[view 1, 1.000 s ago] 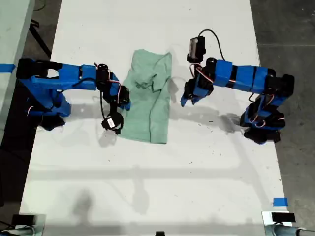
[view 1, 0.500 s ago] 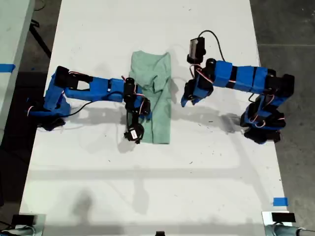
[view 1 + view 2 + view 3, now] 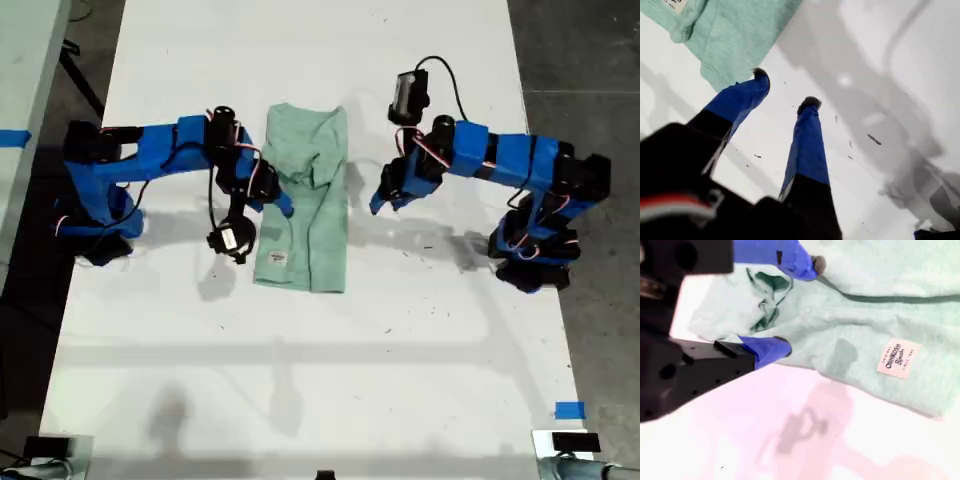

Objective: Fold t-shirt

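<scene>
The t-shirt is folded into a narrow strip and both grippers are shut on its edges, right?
Not both. In the first wrist view my first gripper is open over bare table beside the t-shirt; my second gripper is open too.

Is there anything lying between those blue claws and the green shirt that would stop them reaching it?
Nothing visible. My second gripper has its fingers open right at the t-shirt edge. My first gripper, also open, hangs over bare white table beside the shirt, with only tabletop between.

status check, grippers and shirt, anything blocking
My first gripper open over bare table beside t-shirt. My second gripper open at the folded shirt's edge, holding nothing. Nothing in the way.
</scene>
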Motion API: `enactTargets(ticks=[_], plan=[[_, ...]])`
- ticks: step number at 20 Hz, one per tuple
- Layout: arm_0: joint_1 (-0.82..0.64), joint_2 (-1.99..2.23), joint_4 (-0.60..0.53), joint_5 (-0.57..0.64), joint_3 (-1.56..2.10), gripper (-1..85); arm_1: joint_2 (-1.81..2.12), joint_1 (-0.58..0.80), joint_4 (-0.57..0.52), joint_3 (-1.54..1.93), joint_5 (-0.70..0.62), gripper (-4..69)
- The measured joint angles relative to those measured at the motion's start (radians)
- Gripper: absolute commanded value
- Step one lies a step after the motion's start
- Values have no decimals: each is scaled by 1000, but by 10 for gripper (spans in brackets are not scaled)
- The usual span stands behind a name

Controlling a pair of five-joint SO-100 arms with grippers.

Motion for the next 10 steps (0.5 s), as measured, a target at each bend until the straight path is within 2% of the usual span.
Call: enactTargets(ticks=[2, 6, 10], plan=[[-2, 160, 37, 8, 104, 238, 34, -15, 9, 0, 0, 169], [3, 477, 38, -8, 368, 225, 101, -80, 43, 0, 8, 167], [112, 652, 17, -89, 534, 216, 135, -181, 49, 0, 54, 160]])
